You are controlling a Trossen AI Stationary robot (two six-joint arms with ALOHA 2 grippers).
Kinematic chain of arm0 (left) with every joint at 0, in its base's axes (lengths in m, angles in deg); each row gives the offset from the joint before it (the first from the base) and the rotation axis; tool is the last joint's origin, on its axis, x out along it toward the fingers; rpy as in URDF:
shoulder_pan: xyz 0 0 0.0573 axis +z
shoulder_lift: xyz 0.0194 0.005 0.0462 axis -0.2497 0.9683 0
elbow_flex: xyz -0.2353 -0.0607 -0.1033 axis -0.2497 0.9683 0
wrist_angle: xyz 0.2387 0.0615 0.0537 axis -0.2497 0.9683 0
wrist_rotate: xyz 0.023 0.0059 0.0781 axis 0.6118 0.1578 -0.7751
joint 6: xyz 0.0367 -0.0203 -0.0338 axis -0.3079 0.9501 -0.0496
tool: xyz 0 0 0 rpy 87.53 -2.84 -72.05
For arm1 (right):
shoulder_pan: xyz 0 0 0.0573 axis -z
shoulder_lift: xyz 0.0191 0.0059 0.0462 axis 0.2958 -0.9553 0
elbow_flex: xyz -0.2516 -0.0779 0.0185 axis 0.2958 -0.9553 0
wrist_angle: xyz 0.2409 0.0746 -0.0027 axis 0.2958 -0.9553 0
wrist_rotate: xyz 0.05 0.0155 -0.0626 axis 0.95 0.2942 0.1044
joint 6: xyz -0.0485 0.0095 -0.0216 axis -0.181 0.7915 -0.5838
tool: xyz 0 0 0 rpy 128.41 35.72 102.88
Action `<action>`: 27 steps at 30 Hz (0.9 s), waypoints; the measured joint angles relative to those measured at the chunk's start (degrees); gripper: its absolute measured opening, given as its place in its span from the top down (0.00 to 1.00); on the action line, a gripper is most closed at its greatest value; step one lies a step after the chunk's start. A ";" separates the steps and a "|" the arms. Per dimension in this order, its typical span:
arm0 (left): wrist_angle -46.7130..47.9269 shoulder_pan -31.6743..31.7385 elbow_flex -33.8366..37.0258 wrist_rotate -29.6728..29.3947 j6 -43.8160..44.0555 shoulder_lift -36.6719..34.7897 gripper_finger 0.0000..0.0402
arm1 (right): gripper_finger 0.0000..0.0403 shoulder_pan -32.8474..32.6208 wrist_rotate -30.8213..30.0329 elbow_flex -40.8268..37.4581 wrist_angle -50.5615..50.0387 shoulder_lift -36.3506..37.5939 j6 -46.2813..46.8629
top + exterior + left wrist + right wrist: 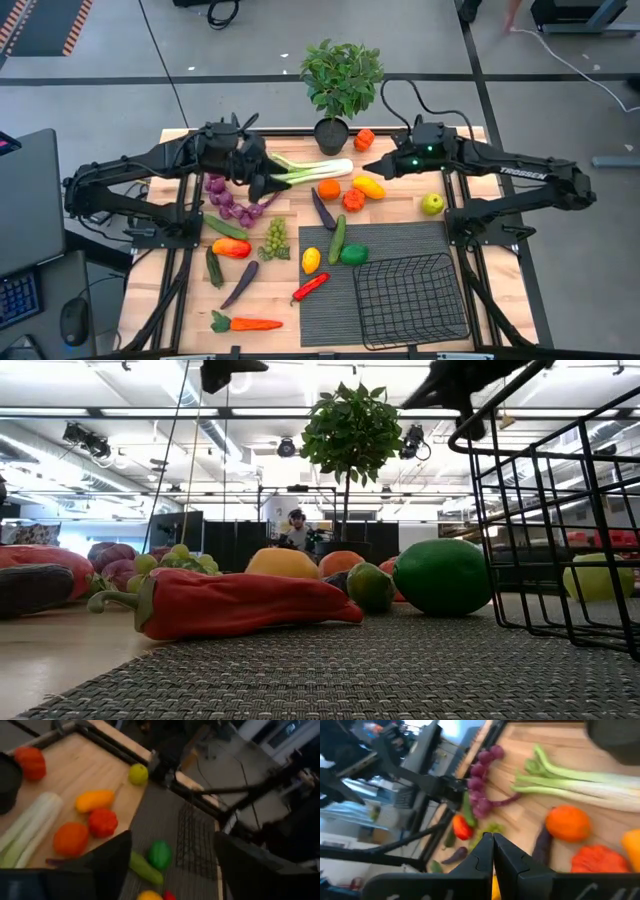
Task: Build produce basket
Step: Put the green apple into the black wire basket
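Note:
The black wire basket (410, 298) stands empty on the dark ribbed mat; its wall fills the right of the low view (560, 530). Produce lies scattered on the wooden table: the leek (315, 170), an orange (329, 189), a yellow pepper (368, 186), a string of purple onions (232, 200), a cucumber (337, 238), a lemon (311, 260), a red chilli (310, 287) and a carrot (245, 323). My left gripper (265, 183) (172, 870) hovers open above the leek's green end. My right gripper (375, 168) (492, 850) is shut, raised above the yellow pepper. Neither touches anything.
A potted green plant (340, 85) stands at the table's far edge, between the arms. A red tomato (365, 138) lies beside its pot, and a green apple (432, 204) just beyond the mat's (330, 320) far edge. A person shows far off in the room (296, 520).

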 joint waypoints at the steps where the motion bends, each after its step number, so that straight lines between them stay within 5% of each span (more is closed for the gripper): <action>1: 1.22 0.00 -0.06 0.07 -0.55 0.00 0.20 | 0.96 -0.04 0.47 -0.03 0.25 -0.27 -0.05; 13: 5.67 0.15 0.03 -3.97 1.52 0.22 0.12 | 0.96 -0.36 4.51 -0.04 2.04 -2.18 -0.14; 16: 5.54 0.15 0.03 -5.09 2.21 0.22 0.12 | 0.93 -0.08 9.57 -0.07 -0.43 -2.43 -4.14; 22: 5.56 0.15 0.03 -7.28 4.56 0.22 0.12 | 0.71 1.23 11.38 -0.04 -18.25 -3.31 -13.91; 27: 5.49 0.15 0.03 -10.40 4.91 0.22 0.12 | 0.44 4.56 1.04 -0.07 -36.06 -5.42 -16.76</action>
